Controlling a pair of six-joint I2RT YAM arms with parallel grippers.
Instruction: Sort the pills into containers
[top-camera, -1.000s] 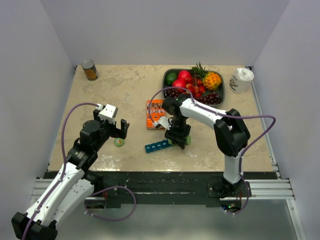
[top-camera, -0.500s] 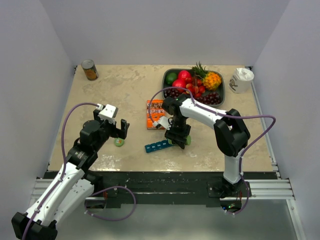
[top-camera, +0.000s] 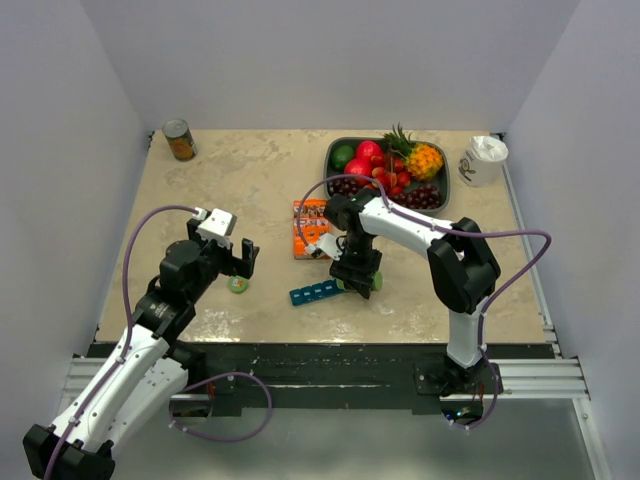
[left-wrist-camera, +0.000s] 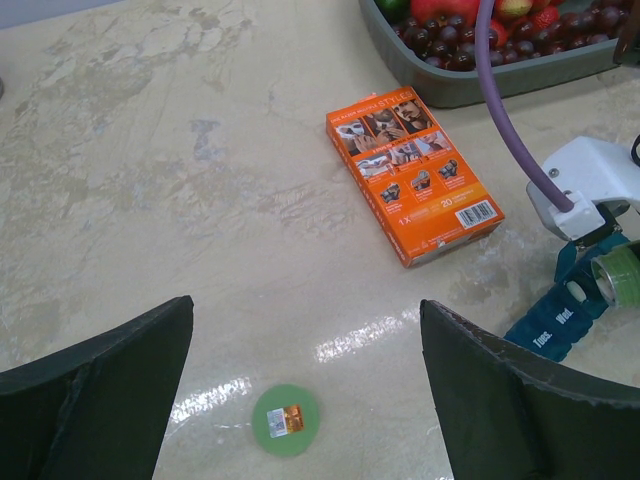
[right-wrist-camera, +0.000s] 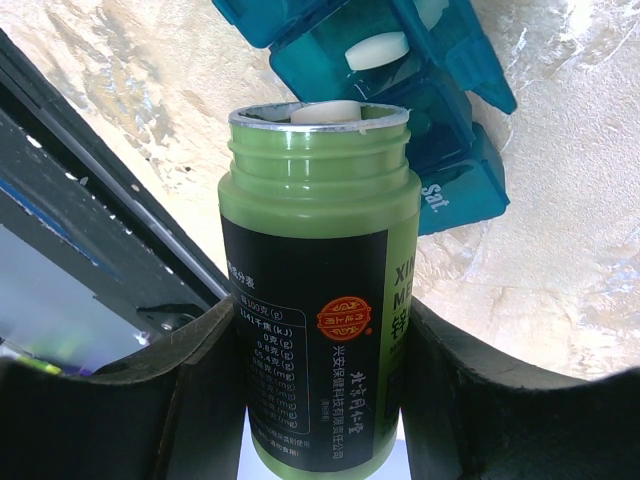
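Over the beige marbled tabletop (top-camera: 250, 170), the right gripper (right-wrist-camera: 320, 335) holds an open green cylindrical bottle (right-wrist-camera: 320, 230) above the teal-blue plastic pill organiser (right-wrist-camera: 455, 165); overtipping could spill white tablets (right-wrist-camera: 325, 112) beside it, while the left gripper (left-wrist-camera: 305, 305) gapes empty.

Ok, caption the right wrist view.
Right jaws hold an uncapped green bottle, white pill at its mouth, pointed at the open teal pill organiser.

Crowded centre, open left side

The right gripper (top-camera: 358, 282), clamped on the green bottle (right-wrist-camera: 320, 300), blocks the right end of the pill organiser (top-camera: 314, 292). The orange box (top-camera: 309, 229) lies just behind it, and the fruit tray (left-wrist-camera: 470, 90) closes off the rear right. Bare table (top-camera: 250, 190) lies open between the organiser and the green lid (top-camera: 238, 285), and across the left rear up to the can (top-camera: 179, 140).
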